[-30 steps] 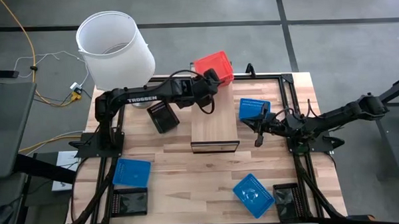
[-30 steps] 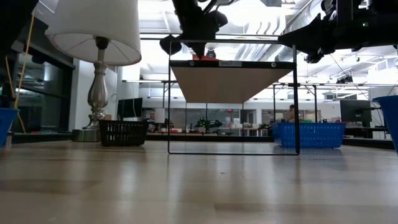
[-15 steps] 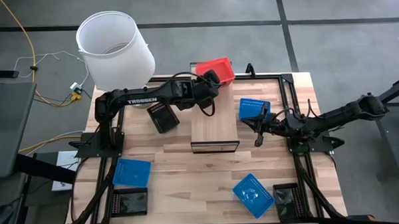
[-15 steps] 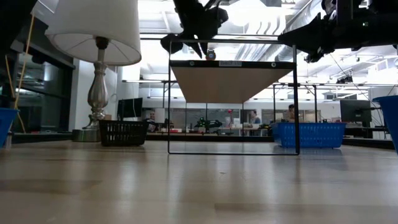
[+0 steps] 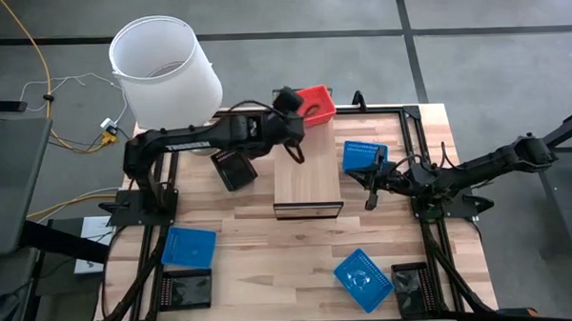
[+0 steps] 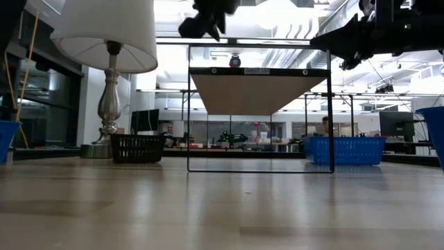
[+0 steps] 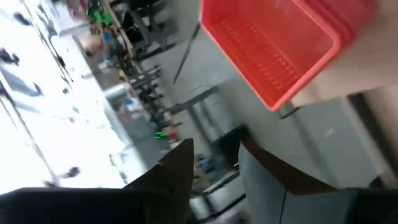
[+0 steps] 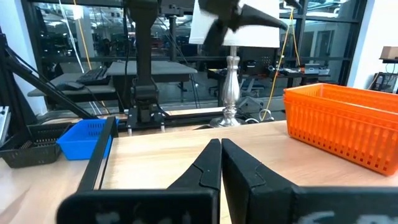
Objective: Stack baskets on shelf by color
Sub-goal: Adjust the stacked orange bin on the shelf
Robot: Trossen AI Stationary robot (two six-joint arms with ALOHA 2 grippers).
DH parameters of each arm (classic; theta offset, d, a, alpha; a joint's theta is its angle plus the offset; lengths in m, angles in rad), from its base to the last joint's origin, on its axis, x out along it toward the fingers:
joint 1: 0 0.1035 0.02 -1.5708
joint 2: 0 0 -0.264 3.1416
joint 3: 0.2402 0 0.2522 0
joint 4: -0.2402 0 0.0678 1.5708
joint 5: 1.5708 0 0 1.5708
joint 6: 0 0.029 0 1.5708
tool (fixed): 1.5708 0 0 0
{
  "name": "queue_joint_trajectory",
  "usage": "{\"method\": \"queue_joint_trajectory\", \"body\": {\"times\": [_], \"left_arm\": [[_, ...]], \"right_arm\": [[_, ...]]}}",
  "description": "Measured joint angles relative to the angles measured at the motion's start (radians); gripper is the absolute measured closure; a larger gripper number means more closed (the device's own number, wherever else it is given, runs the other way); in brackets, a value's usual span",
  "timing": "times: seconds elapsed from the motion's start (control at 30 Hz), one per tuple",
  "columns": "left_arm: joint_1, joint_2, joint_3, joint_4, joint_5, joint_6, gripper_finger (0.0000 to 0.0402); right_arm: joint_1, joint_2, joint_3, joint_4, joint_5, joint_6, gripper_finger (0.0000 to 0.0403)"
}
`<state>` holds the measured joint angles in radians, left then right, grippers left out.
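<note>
1. Red basket (image 5: 313, 101) stack sits at the far end of the shelf (image 5: 308, 179), partly overhanging that end. It looks like a nested pile, with no red ones left on the table to add. It rests on the plank with nothing gripping it.
2. Left hand (image 5: 286, 100) is just beside the red stack, on its left. In the left wrist view the fingers (image 7: 180, 168) stand apart with nothing between them, and the stack (image 7: 273, 46) lies clear ahead. Judged: a release, the hand free to go for another basket.
3. Rest of the plank is bare, so room remains for 2 more colour piles.
4. On the table: 1 blue basket (image 5: 364, 156) just right of the shelf, 1 blue (image 5: 189, 248) near the front-left corner, 1 blue (image 5: 364, 278) toward the front-right. 1 black basket (image 5: 233, 167) lies left of the shelf, 1 black (image 5: 188, 291) at the front-left corner, 1 black (image 5: 411, 286) at the front-right. All are unsorted.
5. Right hand (image 5: 368, 200) hangs right of the shelf, near the closest blue basket, fingers (image 8: 214, 165) pressed together and holding nothing. It appears to be waiting.
6. A white lamp shade (image 5: 165, 69) covers the far-left corner of the table.
</note>
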<state>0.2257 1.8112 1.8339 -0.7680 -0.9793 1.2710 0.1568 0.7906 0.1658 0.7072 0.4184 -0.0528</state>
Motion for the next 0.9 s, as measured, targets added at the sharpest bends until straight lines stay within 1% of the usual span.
{"method": "queue_joint_trajectory", "body": {"times": [0.07, 0.13, 0.2, 0.3, 0.37, 0.43, 0.5, 0.63, 0.7, 0.77, 0.9], "left_arm": [[-0.003, -0.044, 0.0, -0.007, 0.054, -0.132, 0.029], [-0.003, -0.103, 0.0, -0.039, 0.169, -0.293, 0.0294], [-0.001, -0.163, 0.0, -0.066, 0.326, -0.472, 0.0299], [0.021, -0.245, -0.002, -0.119, 0.605, -0.73, 0.0309], [0.035, -0.297, -0.035, -0.129, 0.791, -0.883, 0.0319], [0.041, -0.346, -0.108, -0.107, 0.896, -0.975, 0.0332], [0.019, -0.397, -0.223, -0.038, 0.937, -1.03, 0.0349], [-0.058, -0.498, -0.523, 0.216, 0.949, -1.119, 0.0389], [-0.099, -0.55, -0.679, 0.385, 0.946, -1.156, 0.0398], [-0.138, -0.6, -0.827, 0.559, 0.94, -1.189, 0.0397], [-0.215, -0.672, -1.11, 0.969, 0.894, -1.238, 0.0401]], "right_arm": [[0.0, 0.0, 0.0, 0.004, 0.001, 0.0, 0.0403], [0.0, 0.0, 0.0, 0.006, 0.009, -0.01, 0.0403], [0.0, 0.0, 0.0, 0.007, 0.011, -0.016, 0.0403], [0.0, 0.0, 0.0, 0.008, 0.017, -0.018, 0.0403], [0.0, 0.0, 0.0, 0.012, 0.018, -0.017, 0.0403], [0.0, 0.0, 0.0, 0.015, 0.017, -0.016, 0.0403], [0.0, 0.0, 0.0, 0.015, 0.018, -0.016, 0.0403], [0.0, 0.0, 0.0, 0.019, 0.017, -0.018, 0.0403], [0.0, 0.0, 0.0, 0.019, 0.017, -0.018, 0.0403], [0.0, 0.0, 0.0, 0.02, 0.016, -0.016, 0.0403], [0.0, 0.0, 0.0, 0.024, 0.015, -0.016, 0.0403]]}}
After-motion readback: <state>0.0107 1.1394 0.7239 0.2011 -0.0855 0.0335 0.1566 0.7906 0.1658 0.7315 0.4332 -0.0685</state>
